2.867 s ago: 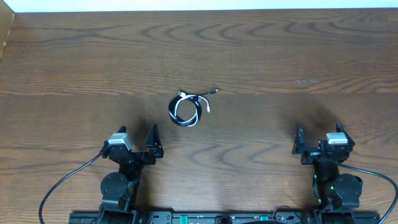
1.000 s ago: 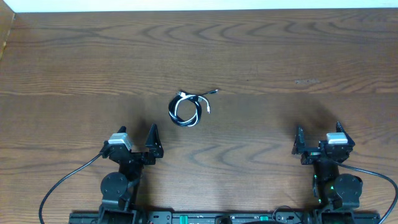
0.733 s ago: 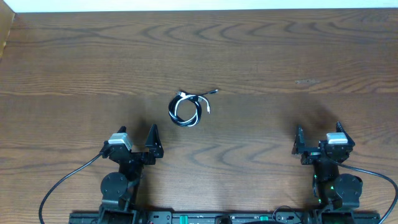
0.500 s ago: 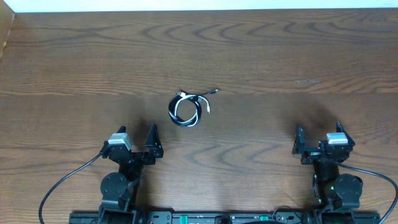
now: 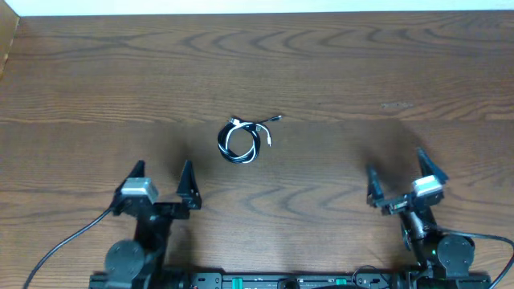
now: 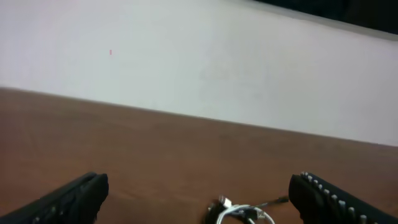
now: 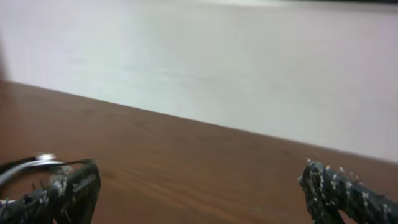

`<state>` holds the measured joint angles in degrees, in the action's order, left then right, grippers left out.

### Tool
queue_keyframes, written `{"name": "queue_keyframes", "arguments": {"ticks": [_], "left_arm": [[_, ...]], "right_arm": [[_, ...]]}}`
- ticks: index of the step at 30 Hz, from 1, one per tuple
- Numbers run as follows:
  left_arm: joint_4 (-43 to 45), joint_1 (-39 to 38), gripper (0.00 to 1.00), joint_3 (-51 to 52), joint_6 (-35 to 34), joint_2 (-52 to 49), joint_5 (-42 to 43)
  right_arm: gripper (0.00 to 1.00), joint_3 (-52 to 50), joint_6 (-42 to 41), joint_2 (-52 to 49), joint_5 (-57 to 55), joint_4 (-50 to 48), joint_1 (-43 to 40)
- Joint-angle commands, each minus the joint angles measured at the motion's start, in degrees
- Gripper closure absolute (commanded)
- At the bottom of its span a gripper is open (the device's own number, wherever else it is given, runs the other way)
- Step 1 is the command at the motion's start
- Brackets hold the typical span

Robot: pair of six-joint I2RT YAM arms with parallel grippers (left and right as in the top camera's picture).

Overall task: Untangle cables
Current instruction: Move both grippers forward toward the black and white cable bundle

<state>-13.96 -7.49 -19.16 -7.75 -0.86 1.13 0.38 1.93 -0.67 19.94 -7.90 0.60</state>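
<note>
1. The cables [image 5: 240, 142], one thin black cord and one thin white cord, lie coiled together in a small ring near the middle of the dark brown wood-grain table [image 5: 385, 56]. A small plug [image 5: 277, 118] pokes out toward the far right of the ring.
2. The black two-finger left gripper [image 5: 161, 172] sits at the near edge with its jaws spread wide and nothing between them. It is well apart from the cables, which show low in its wrist view, ahead between the fingers.
3. The matching right gripper [image 5: 399, 172] is likewise wide open and empty, farther from the cables, which sit at the left edge of its wrist view.
4. By my judgement no untangling is done: the loops lie interlaced and untouched. Reaching, gripping each cord and drawing them apart all remain.
</note>
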Motion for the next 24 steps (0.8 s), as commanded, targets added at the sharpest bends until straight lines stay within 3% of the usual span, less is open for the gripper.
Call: {"name": "queue_keyframes", "arguments": {"ticks": [1, 11, 16, 24], "left_arm": [[-3.5, 0.3, 0.02, -6.6, 5.6, -0.4, -0.2], [-14.8, 0.3, 0.02, -24.3, 6.6, -10.7, 3.3], [-23.3, 0.3, 0.03, -36.5, 6.6, -23.2, 9.8], [-45.1, 0.3, 0.02, -59.9, 6.7, -48.4, 15.4]], "right_arm": [[0.01, 1.3, -1.2, 0.3, 12.2, -1.0, 0.2], [0.01, 19.3, -1.6, -3.2, 8.7, 10.8, 0.2], [0.01, 31.1, -0.9, -11.8, 9.0, 19.3, 0.2], [0.01, 49.4, 2.0, -31.7, 12.9, 33.1, 0.2]]}}
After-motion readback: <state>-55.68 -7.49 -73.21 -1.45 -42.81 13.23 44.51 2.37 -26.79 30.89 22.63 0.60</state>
